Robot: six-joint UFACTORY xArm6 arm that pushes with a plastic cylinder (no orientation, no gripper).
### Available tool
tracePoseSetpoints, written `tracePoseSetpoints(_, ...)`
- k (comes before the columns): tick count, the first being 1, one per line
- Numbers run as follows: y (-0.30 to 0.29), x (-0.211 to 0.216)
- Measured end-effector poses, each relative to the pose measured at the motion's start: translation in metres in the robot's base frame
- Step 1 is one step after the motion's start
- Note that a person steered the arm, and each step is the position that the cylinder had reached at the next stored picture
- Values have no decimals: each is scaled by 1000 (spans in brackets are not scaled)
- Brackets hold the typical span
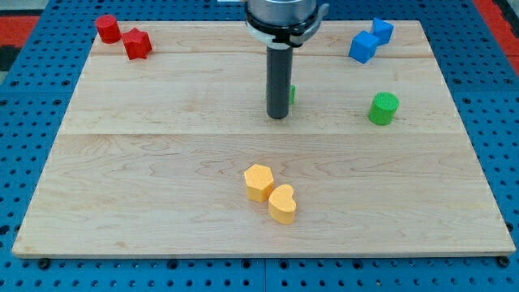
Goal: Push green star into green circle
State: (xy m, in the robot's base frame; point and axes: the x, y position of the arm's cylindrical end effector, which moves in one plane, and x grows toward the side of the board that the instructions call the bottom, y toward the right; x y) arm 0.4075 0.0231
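Note:
My tip [278, 116] rests on the board just above its middle. The green star [291, 94] is almost wholly hidden behind the rod; only a thin green sliver shows at the rod's right side, touching or very near it. The green circle [383, 108], a short green cylinder, stands well to the view's right of my tip, at about the same height in the view.
A red cylinder [108, 28] and a red star-like block [137, 44] sit at the top left. Two blue blocks [364, 47] [382, 31] sit at the top right. A yellow hexagon [259, 182] and a yellow heart [283, 203] touch at bottom centre.

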Motion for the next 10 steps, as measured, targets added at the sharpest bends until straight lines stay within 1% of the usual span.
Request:
tracePoseSetpoints(1, -48, -9)
tracePoseSetpoints(2, -50, -22)
tracePoseSetpoints(3, 28, -31)
tracePoseSetpoints(4, 69, -32)
tracePoseSetpoints(5, 68, -76)
tracePoseSetpoints(6, 69, -105)
tracePoseSetpoints(7, 98, -99)
tracePoseSetpoints(8, 105, -69)
tracePoseSetpoints(9, 105, -55)
tracePoseSetpoints(10, 113, -56)
